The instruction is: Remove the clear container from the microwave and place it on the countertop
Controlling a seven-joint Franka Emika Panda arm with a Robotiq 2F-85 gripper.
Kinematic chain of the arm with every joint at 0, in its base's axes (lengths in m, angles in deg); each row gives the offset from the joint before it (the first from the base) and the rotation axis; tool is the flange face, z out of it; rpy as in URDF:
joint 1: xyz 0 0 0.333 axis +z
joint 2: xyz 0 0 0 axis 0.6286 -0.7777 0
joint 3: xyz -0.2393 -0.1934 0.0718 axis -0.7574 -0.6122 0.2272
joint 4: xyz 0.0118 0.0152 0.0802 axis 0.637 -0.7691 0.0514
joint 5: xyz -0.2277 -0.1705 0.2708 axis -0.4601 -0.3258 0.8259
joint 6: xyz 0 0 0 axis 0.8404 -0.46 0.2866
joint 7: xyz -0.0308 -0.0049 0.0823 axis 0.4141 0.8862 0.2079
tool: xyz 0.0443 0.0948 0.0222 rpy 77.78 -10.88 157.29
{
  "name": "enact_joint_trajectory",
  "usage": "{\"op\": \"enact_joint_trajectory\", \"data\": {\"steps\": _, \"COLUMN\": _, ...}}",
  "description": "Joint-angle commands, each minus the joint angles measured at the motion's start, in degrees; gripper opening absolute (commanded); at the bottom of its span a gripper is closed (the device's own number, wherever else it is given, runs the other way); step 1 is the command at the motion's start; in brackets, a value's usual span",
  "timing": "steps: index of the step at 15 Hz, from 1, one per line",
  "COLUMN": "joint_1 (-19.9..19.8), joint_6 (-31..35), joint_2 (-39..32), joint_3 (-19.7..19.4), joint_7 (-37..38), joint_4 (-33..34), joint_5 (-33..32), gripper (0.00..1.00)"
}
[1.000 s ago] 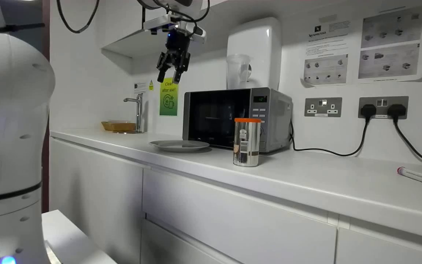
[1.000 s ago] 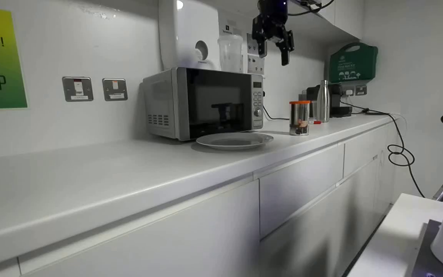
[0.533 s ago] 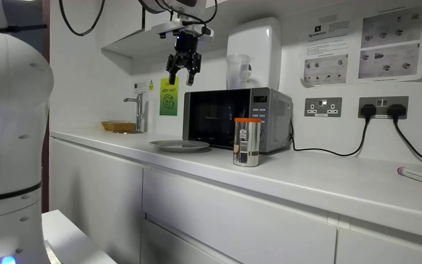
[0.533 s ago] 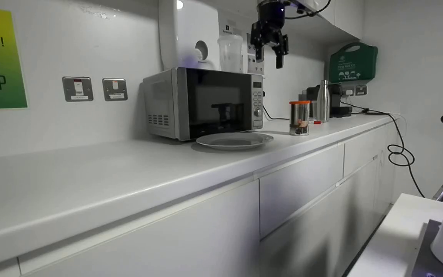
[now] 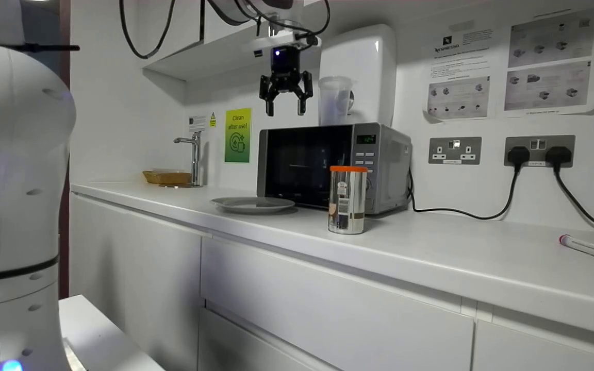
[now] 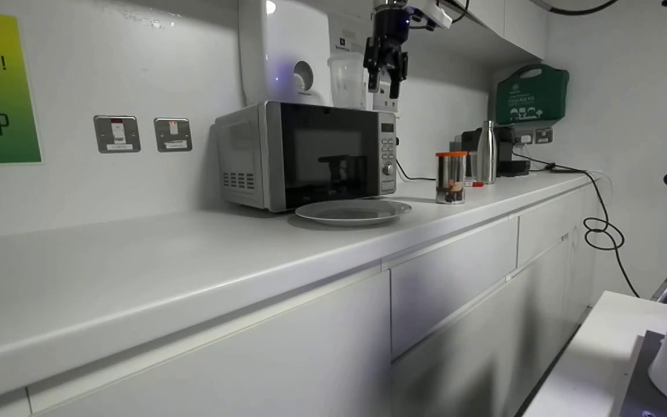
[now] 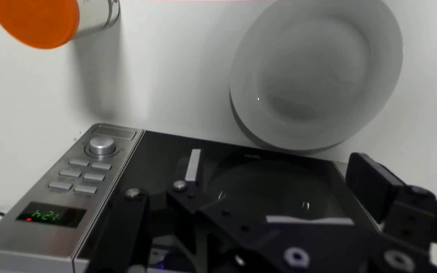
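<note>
the cup [image 5: 334, 103] stands on the microwave [image 5: 312, 157], nearer the worktop's [image 5: 457, 242] back edge than the gripper [image 5: 285, 110]; jaws spread wide, empty.

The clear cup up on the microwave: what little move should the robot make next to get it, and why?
I'd probably raise the tool slightly before it heads for the cup. The tool hangs open, pointing down, apart from the cup, and in both exterior views its tips show lower than the cup's rim, so going straight across might knock the cup over.
</note>
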Motion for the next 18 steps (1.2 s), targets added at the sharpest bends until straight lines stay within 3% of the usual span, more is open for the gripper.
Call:
{"op": "enact_joint_trajectory", "data": {"steps": 1, "joint_1": 0.48, "joint_6": -0.50, "joint_2": -3.57, "joint_3": 0.26, "joint_7": -5.06, "joint_4": 7.33, "joint_5": -2.26, "gripper": 1.00}}
{"op": "enact_joint_trajectory", "data": {"steps": 18, "joint_1": 0.66, "joint_6": -2.53, "joint_2": -14.26, "joint_3": 1.64, "joint_7": -11.05, "joint_4": 29.83, "joint_5": -6.33, "gripper": 1.00}}
